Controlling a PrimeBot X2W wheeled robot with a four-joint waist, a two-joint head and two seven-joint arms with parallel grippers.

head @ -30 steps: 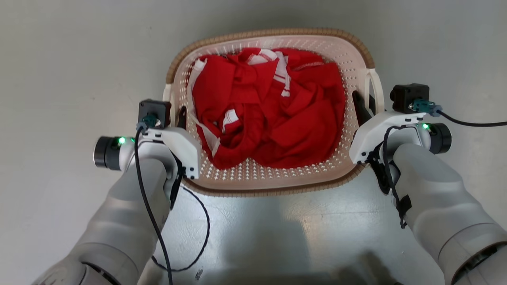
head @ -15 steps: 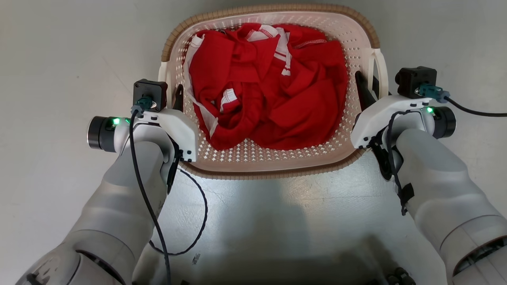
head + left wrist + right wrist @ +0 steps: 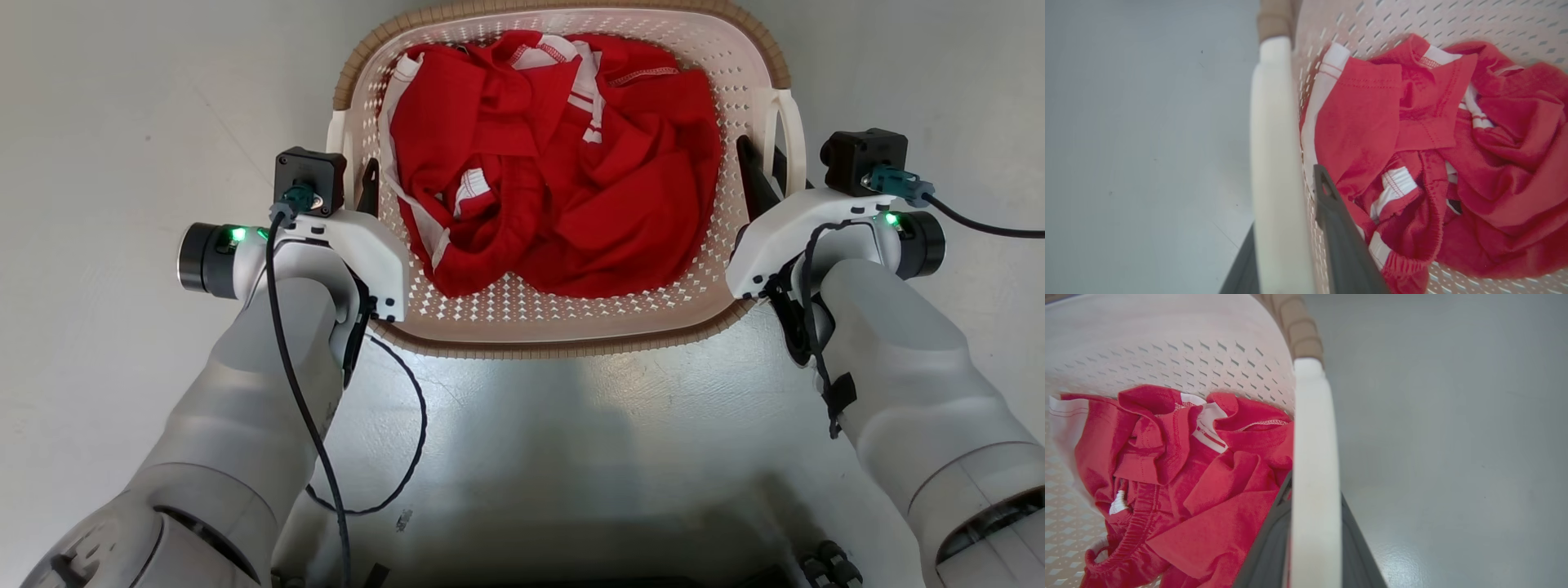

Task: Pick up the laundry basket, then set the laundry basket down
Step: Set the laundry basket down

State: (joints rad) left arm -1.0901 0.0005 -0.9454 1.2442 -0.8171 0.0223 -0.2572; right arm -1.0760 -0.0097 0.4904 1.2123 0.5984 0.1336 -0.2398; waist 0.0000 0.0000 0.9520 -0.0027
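One laundry basket (image 3: 555,349). Two loop handles: left handle (image 3: 335,151), right handle (image 3: 792,122). Two grippers: left gripper (image 3: 357,175), right gripper (image 3: 766,167). One red clothing tangle (image 3: 571,188), pieces uncountable.

free: floor (image 3: 122,98) beside laundry basket (image 3: 563,349) | blocked: inside, red clothes (image 3: 571,180)

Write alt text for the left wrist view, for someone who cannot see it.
The left end effector grips the white loop handle of a cream-white perforated plastic laundry basket, one dark finger inside the wall, one outside. Crumpled red clothes with white trim lie in the basket; grey floor shows at left.
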